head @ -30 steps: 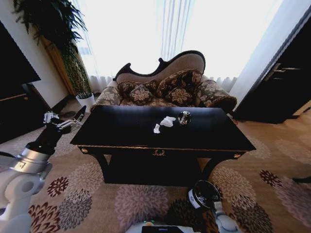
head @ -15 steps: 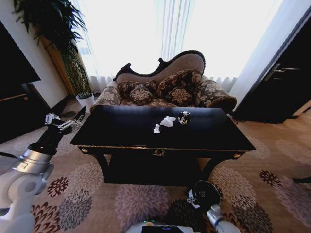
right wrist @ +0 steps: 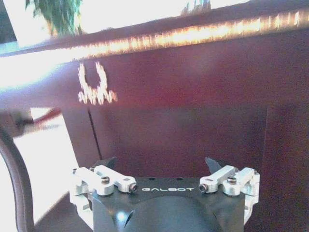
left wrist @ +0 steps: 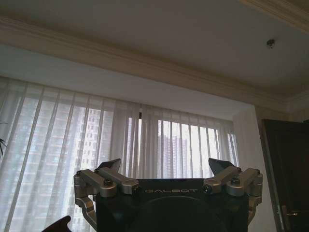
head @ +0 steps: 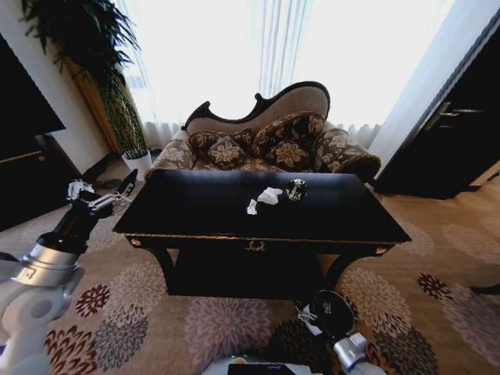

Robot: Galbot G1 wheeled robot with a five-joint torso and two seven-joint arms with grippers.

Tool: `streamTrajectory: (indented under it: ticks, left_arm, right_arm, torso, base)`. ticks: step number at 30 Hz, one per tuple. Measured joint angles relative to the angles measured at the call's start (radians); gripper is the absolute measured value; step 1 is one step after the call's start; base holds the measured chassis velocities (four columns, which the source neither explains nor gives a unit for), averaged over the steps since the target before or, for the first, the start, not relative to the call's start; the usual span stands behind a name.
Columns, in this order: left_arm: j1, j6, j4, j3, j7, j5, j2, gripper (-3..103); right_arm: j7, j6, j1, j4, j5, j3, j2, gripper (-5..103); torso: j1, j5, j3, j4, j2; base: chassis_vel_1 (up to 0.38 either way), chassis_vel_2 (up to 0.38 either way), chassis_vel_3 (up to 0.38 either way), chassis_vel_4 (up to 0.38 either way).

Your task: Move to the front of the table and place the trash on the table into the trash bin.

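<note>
Facing the black worktop (head: 234, 205) from its front, the robot has the trash (head: 269, 195) — white paper wads and one dark shiny lump (head: 296, 189) — lying together on the far half of the top, well ahead of both tools. Out past the worktop's left end, well above its top, hangs the left tool (head: 100, 200), fingers spread apart and empty. Down low, the right tool (right wrist: 164, 169) points at the gold-trimmed front face with its fingers likewise apart, nothing between them; just beside it on the carpet stands the trash bin (head: 328, 311). A clean pick probably means raising a tool above the top, coming down over one wad — not sweeping sideways and scattering the rest.
</note>
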Motion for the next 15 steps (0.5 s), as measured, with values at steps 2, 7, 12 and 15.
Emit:
streamTrajectory:
  ticks: [2, 7, 12, 15]
  left_arm:
    - [-0.003, 0.001, -0.004, 0.004, -0.001, -0.001, -0.001, 100]
    - [-0.006, 0.002, -0.006, 0.006, -0.002, -0.003, -0.002, 100]
    - [-0.006, 0.002, -0.006, 0.001, -0.003, -0.011, -0.002, 100]
    - [-0.009, 0.002, -0.005, -0.001, -0.003, -0.015, -0.001, 100]
  right_arm:
    - [0.017, -0.015, -0.030, 0.090, 0.034, 0.017, 0.009, 100]
    - [0.052, -0.047, -0.060, 0.214, 0.075, 0.053, 0.014, 100]
    - [0.092, -0.080, -0.080, 0.344, 0.103, 0.094, 0.016, 100]
    - [0.133, -0.089, -0.083, 0.411, 0.114, 0.110, 0.015, 100]
  torso:
    - [0.000, -0.0001, 0.000, 0.0000, 0.000]
    - [0.000, -0.0001, 0.000, 0.0000, 0.000]
    - [0.000, -0.0001, 0.000, 0.0000, 0.000]
    - [0.000, -0.0001, 0.000, 0.0001, 0.000]
  base:
    - [0.000, 0.000, 0.000, 0.000]
    - [0.000, 0.000, 0.000, 0.000]
    - [0.000, 0.000, 0.000, 0.000]
    - [0.000, 0.000, 0.000, 0.000]
